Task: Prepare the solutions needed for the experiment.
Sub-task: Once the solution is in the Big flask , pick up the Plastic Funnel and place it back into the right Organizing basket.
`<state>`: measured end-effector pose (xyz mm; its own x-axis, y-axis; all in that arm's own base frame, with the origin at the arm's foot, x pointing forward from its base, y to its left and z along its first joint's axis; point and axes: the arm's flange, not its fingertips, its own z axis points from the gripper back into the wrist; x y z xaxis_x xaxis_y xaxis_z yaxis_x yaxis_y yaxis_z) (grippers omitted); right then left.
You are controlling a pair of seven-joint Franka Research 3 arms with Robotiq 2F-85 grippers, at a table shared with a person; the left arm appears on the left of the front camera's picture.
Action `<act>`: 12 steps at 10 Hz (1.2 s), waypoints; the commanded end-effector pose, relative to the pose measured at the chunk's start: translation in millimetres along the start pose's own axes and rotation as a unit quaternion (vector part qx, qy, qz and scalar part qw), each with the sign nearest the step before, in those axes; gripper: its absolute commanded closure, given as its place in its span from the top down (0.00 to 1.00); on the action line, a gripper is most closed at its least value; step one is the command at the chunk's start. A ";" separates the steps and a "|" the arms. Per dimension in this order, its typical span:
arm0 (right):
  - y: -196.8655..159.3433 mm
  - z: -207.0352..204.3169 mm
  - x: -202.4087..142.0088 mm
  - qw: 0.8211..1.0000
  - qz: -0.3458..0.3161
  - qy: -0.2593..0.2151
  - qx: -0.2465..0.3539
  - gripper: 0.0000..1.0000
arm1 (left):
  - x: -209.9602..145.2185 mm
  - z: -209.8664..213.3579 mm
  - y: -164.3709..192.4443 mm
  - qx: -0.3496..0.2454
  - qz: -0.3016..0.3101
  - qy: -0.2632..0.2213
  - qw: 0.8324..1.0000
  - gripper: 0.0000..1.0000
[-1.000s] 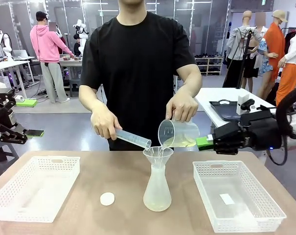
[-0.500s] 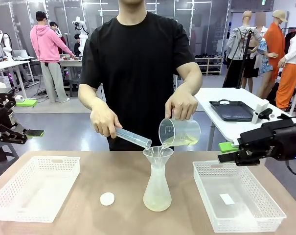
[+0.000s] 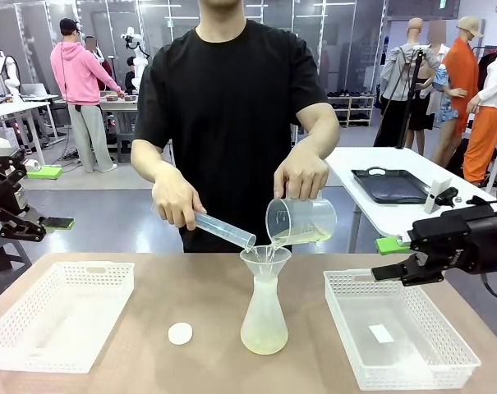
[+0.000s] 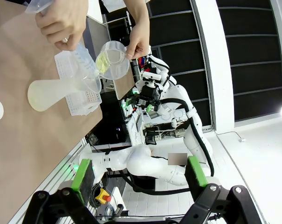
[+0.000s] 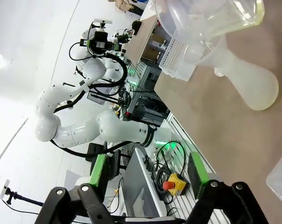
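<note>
1. Because the clear plastic beaker and the clear graduated cylinder both tip into one small frosted funnel, the pale yellow-green solutions could overflow it or splash the brown desk.
2. Watery and translucent, they sit low in the beaker, above the desk's middle; a little seems to pool in the frosted conical flask.
3. Left claw and right claw hang spread and empty.

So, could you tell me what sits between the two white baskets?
In the front view: a frosted flask topped by a funnel, holding pale solution, and a white stopper.
</note>
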<state>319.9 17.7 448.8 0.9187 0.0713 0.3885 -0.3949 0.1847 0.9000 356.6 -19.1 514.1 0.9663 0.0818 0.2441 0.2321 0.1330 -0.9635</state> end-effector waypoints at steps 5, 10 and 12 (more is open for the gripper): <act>-21.1 -7.5 21.2 0.993 -0.096 -0.018 0.058 0.85 | -0.6 -1.0 -1.7 -0.009 -0.004 0.001 1.000 1.00; -32.5 -8.0 20.0 0.993 -0.107 -0.017 0.051 0.85 | -0.6 -1.0 -1.7 -0.009 -0.004 0.001 1.000 1.00; -32.5 -8.0 20.0 0.993 -0.107 -0.017 0.051 0.85 | -0.6 -1.0 -1.7 -0.009 -0.004 0.001 1.000 1.00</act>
<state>353.9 20.8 427.3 0.9824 0.0056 0.1870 -0.1866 0.0964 0.9777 356.6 -19.1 514.2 0.9663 0.0816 0.2441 0.2322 0.1328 -0.9636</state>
